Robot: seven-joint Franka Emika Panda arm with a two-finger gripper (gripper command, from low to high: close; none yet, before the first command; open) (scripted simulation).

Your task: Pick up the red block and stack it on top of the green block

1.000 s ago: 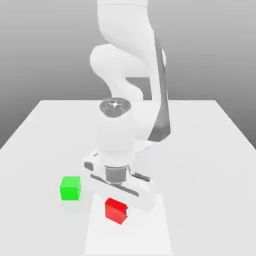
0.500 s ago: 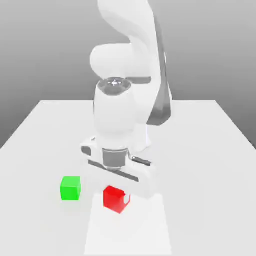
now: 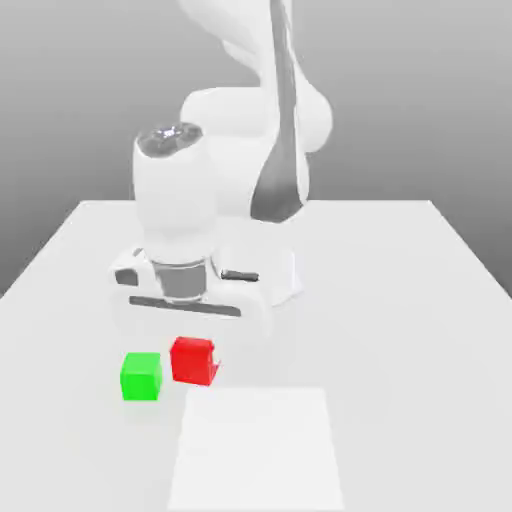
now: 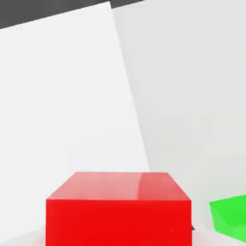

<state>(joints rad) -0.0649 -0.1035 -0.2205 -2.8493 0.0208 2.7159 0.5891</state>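
On the near part of the white surface [image 3: 400, 300], lighter patch [image 3: 255, 445]: a pale square lying bare in front of both blocks.
Red block [image 3: 192, 360]: hanging well above the surface, a little tilted, gripped by the closed gripper [image 3: 195, 358]; just beside the green block, on the exterior view's right.
Green block [image 3: 141, 376]: resting flat on the surface.
Step in hand: carrying red toward green; I judge it is high enough, now needing centring over green and levelling before lowering.
Hard to make out: the fingers are mostly hidden behind the red block and hand.
Cut off: the green block [image 4: 230, 218] is running off the hand view's edge.
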